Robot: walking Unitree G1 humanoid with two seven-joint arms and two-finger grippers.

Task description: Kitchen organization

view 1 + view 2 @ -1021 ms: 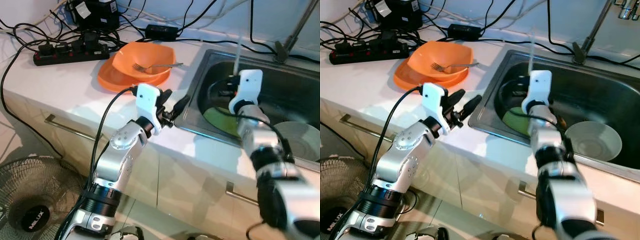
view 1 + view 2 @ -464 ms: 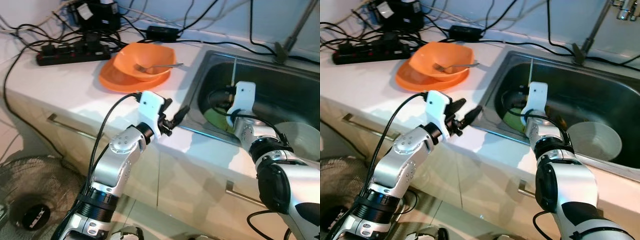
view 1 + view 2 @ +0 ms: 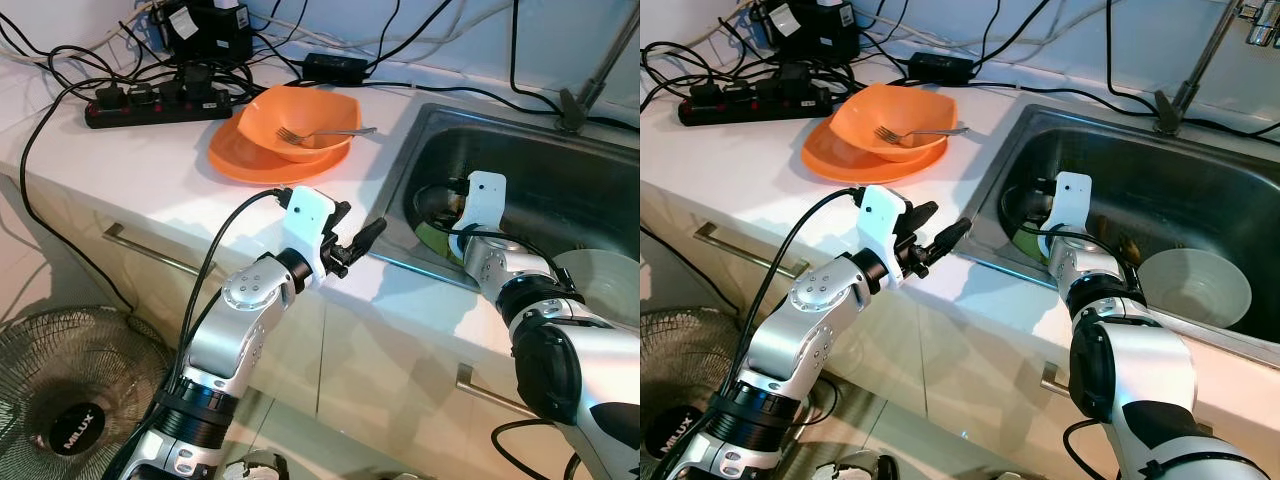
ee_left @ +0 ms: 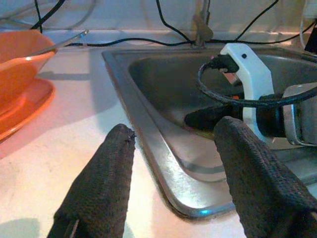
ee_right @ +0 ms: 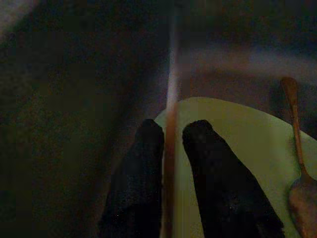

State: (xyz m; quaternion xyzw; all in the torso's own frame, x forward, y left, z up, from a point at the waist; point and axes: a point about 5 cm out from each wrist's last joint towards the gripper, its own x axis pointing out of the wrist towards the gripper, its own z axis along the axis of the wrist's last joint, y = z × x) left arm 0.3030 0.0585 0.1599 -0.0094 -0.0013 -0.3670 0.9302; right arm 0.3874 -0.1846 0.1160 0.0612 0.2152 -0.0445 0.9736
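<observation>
Down in the steel sink (image 3: 398, 165), my right gripper (image 5: 173, 130) is shut on a thin pale stick (image 5: 171, 94) that runs between its two fingers. It hangs just over a green plate (image 5: 237, 144) on which a spoon (image 5: 296, 168) lies. In the left eye view its white wrist camera (image 3: 485, 198) sits above the green plate (image 3: 430, 240). My left gripper (image 3: 356, 234) is open and holds nothing, hovering over the counter edge beside the sink's left rim. Behind it, an orange bowl (image 3: 300, 118) with a fork (image 3: 330, 132) in it rests on an orange plate (image 3: 240, 160).
A white bowl (image 3: 1195, 285) sits in the right part of the sink, and the faucet (image 3: 598, 70) rises behind it. A power strip (image 3: 150, 105) with tangled cables lies at the back left of the counter. A fan (image 3: 70, 400) stands on the floor below.
My right gripper has sunk deeper into the sink with the stick, which no longer rises above the rim. The left gripper stays open at the counter edge. The camera has shifted a little.
</observation>
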